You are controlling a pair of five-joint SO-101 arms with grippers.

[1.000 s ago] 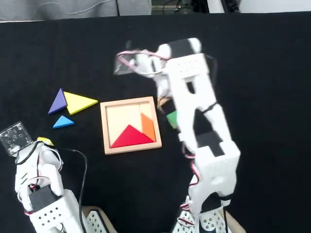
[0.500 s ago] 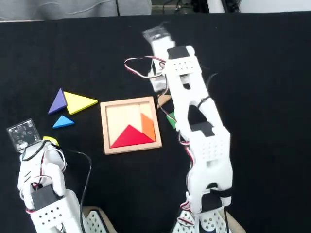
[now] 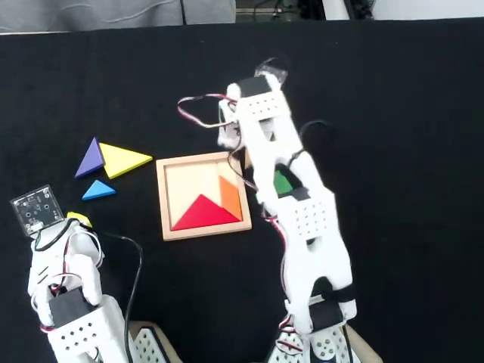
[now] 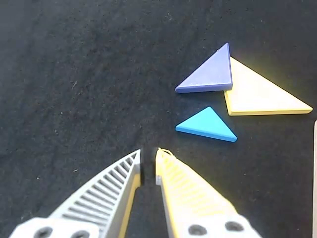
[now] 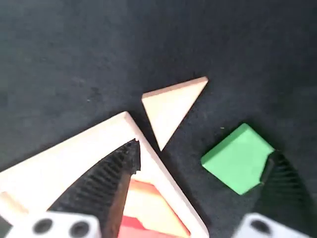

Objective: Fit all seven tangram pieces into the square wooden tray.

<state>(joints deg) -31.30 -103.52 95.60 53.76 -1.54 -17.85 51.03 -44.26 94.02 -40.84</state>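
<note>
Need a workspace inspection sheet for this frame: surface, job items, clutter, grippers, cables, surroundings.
Surface: black table.
Job's things: wooden tray holds red triangle, orange piece; purple triangle, yellow triangle, blue triangle lie outside; wood triangle, green square outside by its corner.
Clutter: nothing seen.
Grippers: left gripper shut, empty; right gripper open over tray corner and green square.
Cables: pink wires on right arm; black cable by left arm.
Surroundings: grey fabric beyond far edge.

The tray (image 3: 161, 198) holds a red triangle (image 3: 203, 213) and an orange piece (image 3: 231, 195). A purple triangle (image 3: 91, 159), yellow triangle (image 3: 122, 159) and blue triangle (image 3: 98, 190) lie flat to its left. A green square (image 3: 284, 182) and tan triangle (image 5: 171, 106) lie to its right.
</note>
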